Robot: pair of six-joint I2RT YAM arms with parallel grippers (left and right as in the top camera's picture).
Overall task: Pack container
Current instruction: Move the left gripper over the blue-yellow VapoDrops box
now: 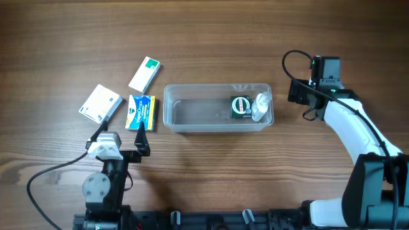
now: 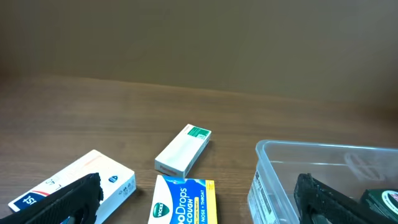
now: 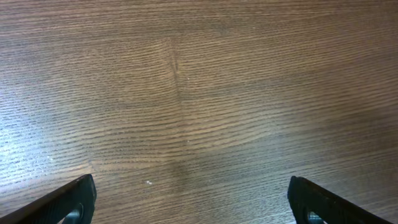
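Table: brown wood-grain top [image 1: 255, 172], fine ripple lines running right across it, matte finish.
Container: the clear plastic container [image 1: 217, 87] sits mid-table, a long rectangular tub with rounded corners and a raised rim, see-through walls with the wood showing through its bare left half.
Inside, right end: a square dark-green box [image 1: 240, 107] with a pale ring on its top, and just beside it a glossy clear plastic piece [image 1: 261, 106], lumpy in outline, tucked against the right wall.
Green-tipped box: slim white carton [image 1: 145, 75], crisp edges, green patch at one end, lying flat and angled up-left of the tub.
White box: wider, flatter white carton [image 1: 100, 104], smooth card, tilted, farthest left.
Blue-yellow box: glossy printed carton [image 1: 141, 112] between the white box and the tub's left wall, near both but apart; the left wrist view reads "Drops" and "Cough" on it.
Left gripper: there it is [image 1: 121, 131], black angular fingers spread wide, nothing between them, hovering just below the blue-yellow box.
Right gripper: out past the tub's right end [image 3: 191, 190], dark fingers fully apart, only bare grain beneath, holding nothing.
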